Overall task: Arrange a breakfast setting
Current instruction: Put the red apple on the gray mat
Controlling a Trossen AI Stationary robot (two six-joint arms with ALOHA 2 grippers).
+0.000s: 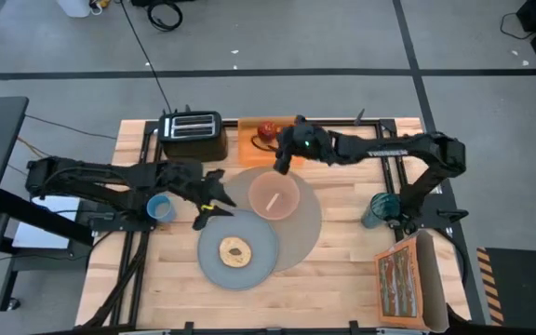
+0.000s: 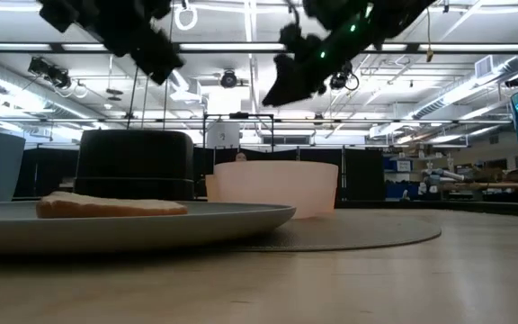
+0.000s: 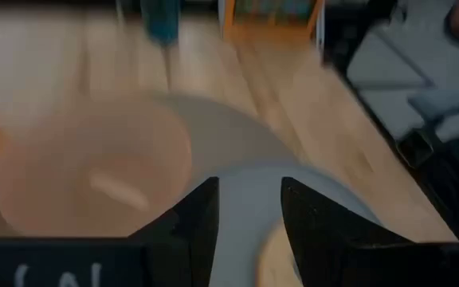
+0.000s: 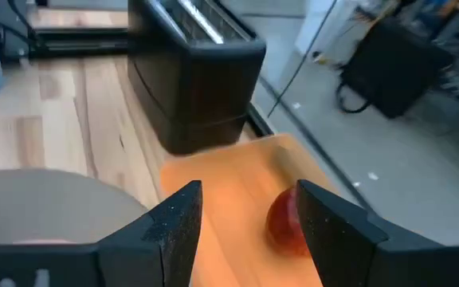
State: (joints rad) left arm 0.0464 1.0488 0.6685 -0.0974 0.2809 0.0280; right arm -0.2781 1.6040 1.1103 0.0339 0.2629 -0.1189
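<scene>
A translucent pink bowl (image 1: 274,195) stands on the large round grey mat (image 1: 303,223), with a short pale stick-like thing lying inside it. The blue-grey plate (image 1: 249,270) with the bagel (image 1: 236,250) overlaps the mat's near left edge. A small blue cup (image 1: 161,208) stands left of the plate. The red apple (image 1: 267,131) rests on an orange board (image 1: 249,144) at the far edge. My left gripper (image 1: 210,200) hangs open above the table between cup and bowl, with nothing between its fingers (image 3: 202,219). My right gripper (image 4: 245,227) is open in the air near the apple (image 4: 287,223), clear of it.
A black toaster (image 1: 194,135) stands at the far edge, left of the orange board. A teal glass (image 1: 380,209) stands to the right of the mat. A tall printed box (image 1: 408,284) sits at the near right corner. Bare wood shows at the near left.
</scene>
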